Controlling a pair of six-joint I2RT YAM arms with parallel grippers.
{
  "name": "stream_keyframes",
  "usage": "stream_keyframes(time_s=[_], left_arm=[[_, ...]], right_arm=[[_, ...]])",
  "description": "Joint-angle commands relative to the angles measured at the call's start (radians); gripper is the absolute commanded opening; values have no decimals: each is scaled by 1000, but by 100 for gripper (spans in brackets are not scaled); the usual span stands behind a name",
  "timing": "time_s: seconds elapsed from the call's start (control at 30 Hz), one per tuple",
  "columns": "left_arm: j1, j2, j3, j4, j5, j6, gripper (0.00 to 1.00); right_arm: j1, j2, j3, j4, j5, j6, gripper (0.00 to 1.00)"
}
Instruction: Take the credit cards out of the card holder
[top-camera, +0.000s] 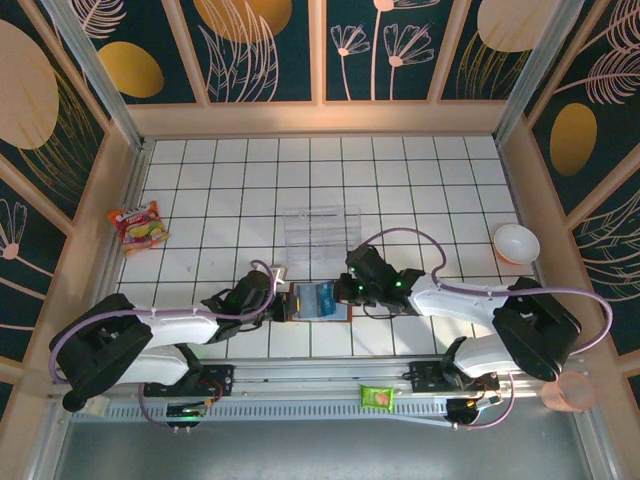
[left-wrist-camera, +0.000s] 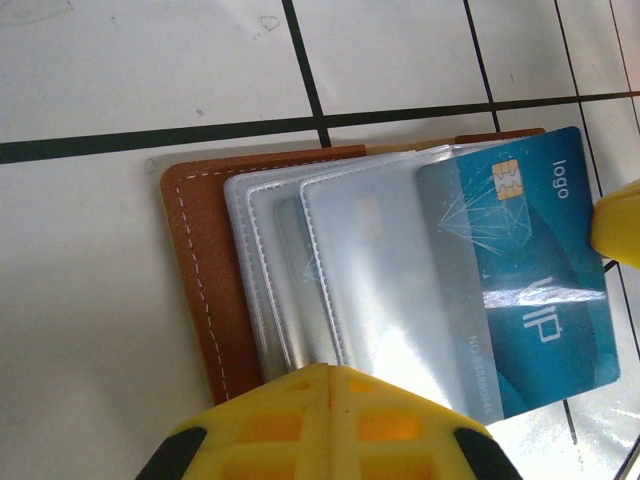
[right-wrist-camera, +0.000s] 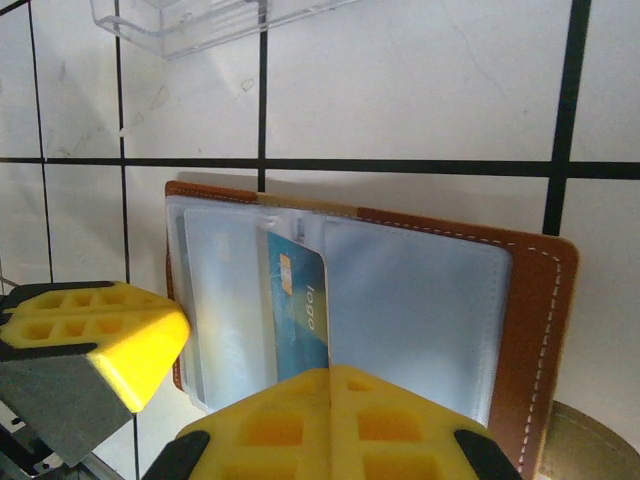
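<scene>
Pressed together, left tool (left-wrist-camera: 330, 378) and right tool (right-wrist-camera: 330, 378) are at the brown leather card holder (left-wrist-camera: 200, 260); half-out blue plastic card (left-wrist-camera: 530, 290) needs sliding free.

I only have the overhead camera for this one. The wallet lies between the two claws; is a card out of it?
Observer: Not fully. On the left wrist camera a blue card sticks partway out from the clear sleeves of the open wallet.
Operator: Are the claws open?
Observer: No. On their own wrist cameras the left claw and the right claw are both shut.
</scene>
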Motion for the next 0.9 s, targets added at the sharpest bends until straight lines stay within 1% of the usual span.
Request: stream_keyframes(time_s=[0.0, 0.2, 0.3, 0.67, 0.77, 0.87], left_arm=[[-2, 23, -2, -90, 17, 2, 0], [-1, 23, 14, -104, 6, 14, 0], [-2, 34, 15, -91, 8, 14, 0], [-3, 52, 25, -80, 12, 24, 0], [-2, 56, 26, -77, 12, 27, 0], [-1, 66, 28, -72, 14, 28, 0]], right_arm=[[28, -13, 62, -109, 79, -6, 0], [46, -19, 116, -212, 133, -21, 0], [46, -37, 111, -225, 138, -26, 0], [58, 28, 60, -53, 57, -33, 0], [50, 22, 46, -30, 46, -34, 12], [40, 28, 25, -2, 20, -25, 18]])
